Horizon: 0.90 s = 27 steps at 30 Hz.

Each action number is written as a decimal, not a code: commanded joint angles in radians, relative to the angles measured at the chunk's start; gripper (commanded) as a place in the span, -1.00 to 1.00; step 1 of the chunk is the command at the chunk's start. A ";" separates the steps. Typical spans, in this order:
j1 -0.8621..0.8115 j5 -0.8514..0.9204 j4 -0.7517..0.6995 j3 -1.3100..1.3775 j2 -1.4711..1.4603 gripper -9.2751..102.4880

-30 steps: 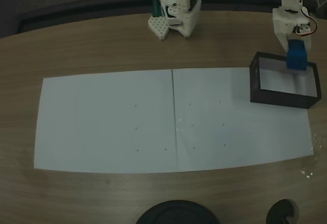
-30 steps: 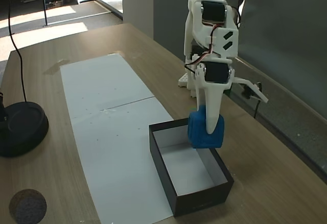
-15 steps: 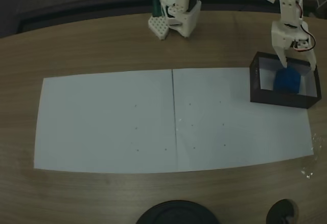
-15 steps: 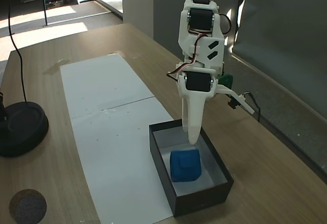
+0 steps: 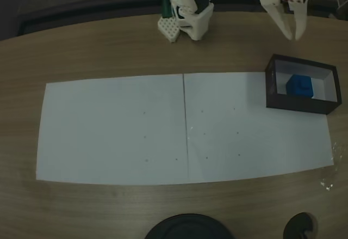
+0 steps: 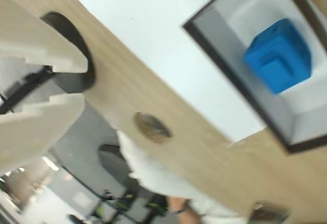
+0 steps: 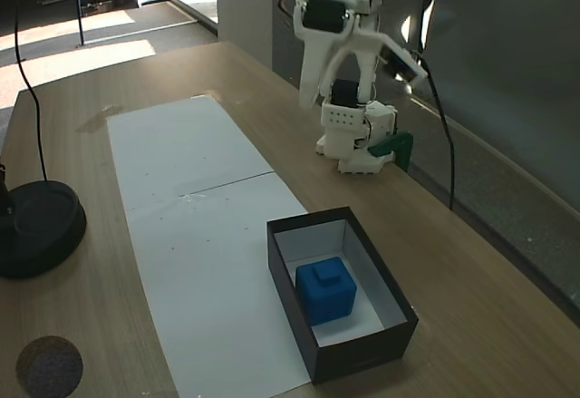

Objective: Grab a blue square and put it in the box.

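Observation:
The blue square [image 5: 300, 85] lies inside the box [image 5: 271, 86], a black-walled open box with a pale floor at the right end of the white paper. It rests on the box floor [image 7: 324, 291], against the long wall on the paper side. My gripper [image 5: 292, 33] hangs open and empty high above the table, behind the box and apart from it. In the wrist view its white fingers [image 6: 43, 50] spread at the left edge around the gripper [image 6: 82, 83]. There the blue square [image 6: 278, 55] sits in the box [image 6: 237, 78] at upper right.
Two white paper sheets [image 5: 114, 130] cover the middle of the wooden table. The arm's base [image 5: 187, 18] stands at the far edge. A black round stand [image 7: 36, 226] and a small dark disc [image 7: 50, 366] sit at the near edge.
The gripper opened over the box and the blue square dropped onto the box floor. The arm then rose and drew back toward its base.

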State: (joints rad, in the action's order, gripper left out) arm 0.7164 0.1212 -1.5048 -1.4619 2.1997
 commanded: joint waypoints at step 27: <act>-0.821 0.044 0.313 -0.962 1.275 -0.84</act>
State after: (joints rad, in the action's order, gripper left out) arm -0.1012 0.1641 -1.2548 -2.3945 3.4545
